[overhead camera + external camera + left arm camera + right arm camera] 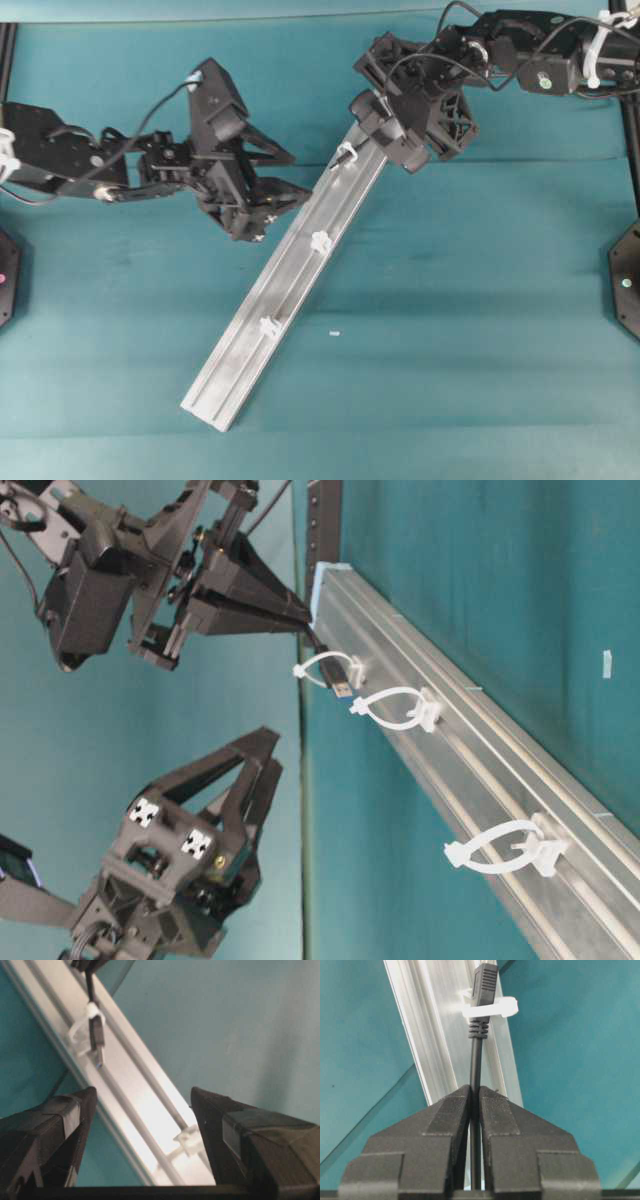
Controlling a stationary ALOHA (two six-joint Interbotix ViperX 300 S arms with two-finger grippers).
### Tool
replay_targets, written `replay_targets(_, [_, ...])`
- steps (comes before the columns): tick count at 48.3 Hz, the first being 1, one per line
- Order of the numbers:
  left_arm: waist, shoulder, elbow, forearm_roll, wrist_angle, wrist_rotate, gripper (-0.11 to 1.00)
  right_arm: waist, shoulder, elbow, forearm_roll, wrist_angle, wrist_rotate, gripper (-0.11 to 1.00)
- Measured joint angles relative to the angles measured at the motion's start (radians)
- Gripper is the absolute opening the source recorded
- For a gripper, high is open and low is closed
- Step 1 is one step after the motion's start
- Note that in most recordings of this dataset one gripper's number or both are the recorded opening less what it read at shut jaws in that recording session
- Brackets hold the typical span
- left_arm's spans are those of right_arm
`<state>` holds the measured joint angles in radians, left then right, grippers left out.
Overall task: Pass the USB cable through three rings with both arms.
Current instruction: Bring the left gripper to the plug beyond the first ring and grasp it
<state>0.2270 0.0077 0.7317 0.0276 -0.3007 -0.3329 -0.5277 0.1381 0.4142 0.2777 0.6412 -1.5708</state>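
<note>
Three rings are sitting evenly spaced along the silver rail (285,290), which is lying diagonally across the teal table (480,330): the first ring (345,155) near the rail's upper end, the middle ring (321,241) halfway down, and the last ring (269,326) toward the lower end. The right gripper (475,1097) is pinching the USB cable (476,1065) between its pressed-together fingers, just behind the ribbed collar of the plug. The plug (97,1035) is poking through the first ring, its metal tip showing past the loop in the left wrist view, while the middle ring and the last ring are standing unthreaded. The left gripper (142,1105) is hovering beside the rail with its jaws spread wide and nothing between them, pointing toward the stretch between the first two rings. A tiny white scrap (334,333) is lying on the table to the right of the rail.
</note>
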Motion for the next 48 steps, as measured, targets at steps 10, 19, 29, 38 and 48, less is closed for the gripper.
replay_targets(10, [0.015,0.052,-0.006,0.000,-0.052,0.000,0.84,0.003,0.000,0.000,0.009,-0.020,0.000,0.08])
replay_targets(19, [0.037,0.107,-0.026,0.000,-0.084,0.000,0.84,0.011,-0.002,0.003,0.028,-0.023,-0.002,0.08])
replay_targets(29, [0.057,0.147,-0.043,0.000,-0.100,0.000,0.84,0.014,-0.002,0.008,0.029,-0.025,0.000,0.08])
replay_targets(38, [0.058,0.195,-0.087,0.000,-0.101,-0.002,0.84,0.014,-0.002,0.008,0.029,-0.029,-0.002,0.08])
replay_targets(48, [0.058,0.249,-0.141,0.000,-0.103,-0.006,0.84,0.014,-0.002,0.008,0.029,-0.029,-0.002,0.08])
